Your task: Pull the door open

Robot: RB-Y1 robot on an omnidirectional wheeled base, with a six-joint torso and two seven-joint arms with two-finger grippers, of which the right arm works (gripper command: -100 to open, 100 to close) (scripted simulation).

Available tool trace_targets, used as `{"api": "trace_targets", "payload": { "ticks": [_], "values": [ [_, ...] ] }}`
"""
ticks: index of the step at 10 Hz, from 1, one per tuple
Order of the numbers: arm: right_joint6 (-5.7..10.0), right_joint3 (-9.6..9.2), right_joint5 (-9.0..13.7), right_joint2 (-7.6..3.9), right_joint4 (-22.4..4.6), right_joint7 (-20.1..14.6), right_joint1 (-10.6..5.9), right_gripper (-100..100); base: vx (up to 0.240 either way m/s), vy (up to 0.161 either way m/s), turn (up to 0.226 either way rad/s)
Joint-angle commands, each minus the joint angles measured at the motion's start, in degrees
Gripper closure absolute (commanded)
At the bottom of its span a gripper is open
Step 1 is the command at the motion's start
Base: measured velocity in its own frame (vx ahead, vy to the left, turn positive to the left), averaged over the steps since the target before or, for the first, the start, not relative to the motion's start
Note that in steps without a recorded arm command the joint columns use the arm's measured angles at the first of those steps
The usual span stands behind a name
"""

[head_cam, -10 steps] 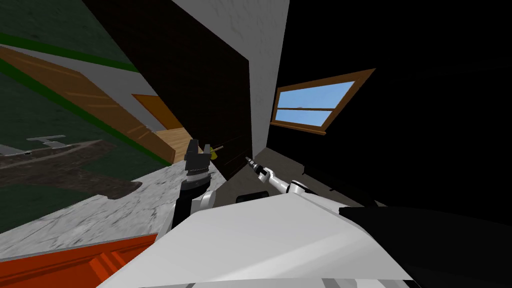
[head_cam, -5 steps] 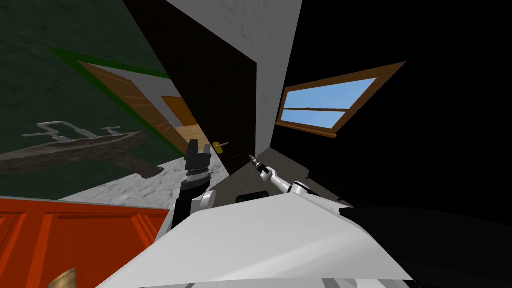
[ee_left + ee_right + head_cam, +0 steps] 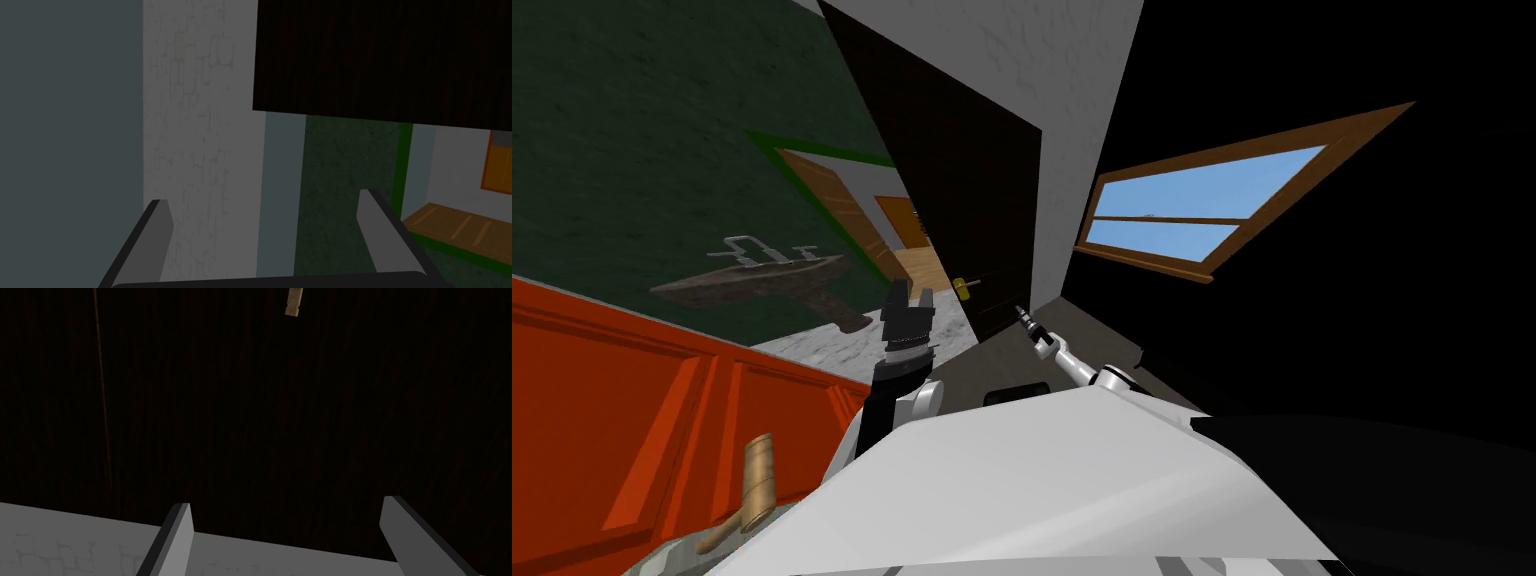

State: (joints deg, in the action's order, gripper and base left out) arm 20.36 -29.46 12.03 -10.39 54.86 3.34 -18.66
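The dark door (image 3: 967, 180) stands straight ahead, between a white wall (image 3: 1072, 120) on its right and a green wall (image 3: 632, 150) on its left. Its small yellow handle (image 3: 963, 288) sticks out low on the door's left side. The right hand (image 3: 287, 502) faces the door's dark face with its fingers spread wide and nothing between them. In the right wrist view the handle lies well beyond the fingertips, clear of both. The left hand (image 3: 909, 297) is raised just left of the handle in the head view. It too is wide open and empty, pointing past the door's edge towards the green wall and a green-framed doorway (image 3: 847, 200). A stone-coloured sink (image 3: 774, 280) hangs on the green wall, with a pale tap (image 3: 752, 248) on its rim; I cannot tell what its bowl holds. An orange panel (image 3: 612, 410) fills the near left, and a window (image 3: 1202, 215) shows blue to the right.
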Motion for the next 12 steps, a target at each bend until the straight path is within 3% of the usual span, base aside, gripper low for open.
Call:
{"api": "trace_targets", "payload": {
  "ticks": [1,6,12],
  "values": [
    [0.23,1.65,0.8,0.22,0.2,1.6,0.54,-100,-0.065,-0.035,0.202],
    [-0.12,7.10,3.4,1.94,1.6,6.3,2.09,-100,-0.034,-0.015,0.223],
    [-0.48,13.86,6.7,5.68,3.4,12.1,4.06,-100,0.035,0.013,0.214]
  ]
}}
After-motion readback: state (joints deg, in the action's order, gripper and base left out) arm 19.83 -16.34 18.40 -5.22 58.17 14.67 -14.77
